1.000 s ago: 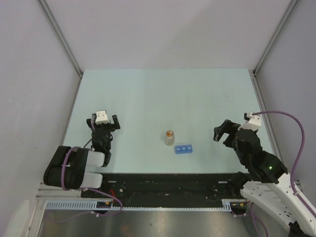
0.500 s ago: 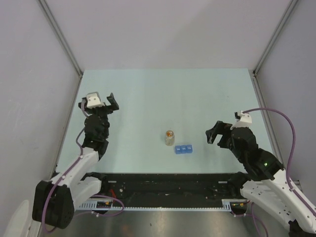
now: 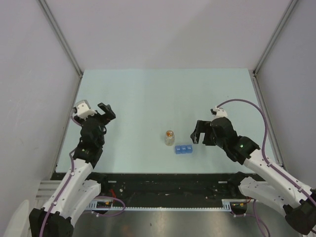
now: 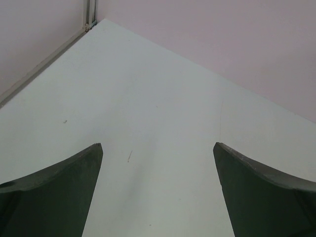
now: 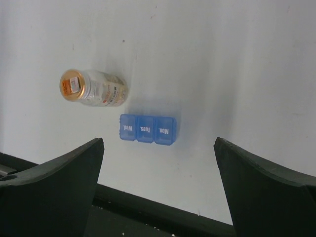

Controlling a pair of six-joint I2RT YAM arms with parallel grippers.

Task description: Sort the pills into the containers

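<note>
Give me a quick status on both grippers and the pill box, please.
Left gripper open, empty, far left. Right gripper open, empty, just right of pill box. Box lids shut, capped pill bottle beside it. Nothing blocking.

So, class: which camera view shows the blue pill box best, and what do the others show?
Right wrist view: the pill box is large enough to read its lids, Wed., Tues., Mon. Top external shows only a small blue strip beside the bottle. Left wrist shows none of it.
</note>
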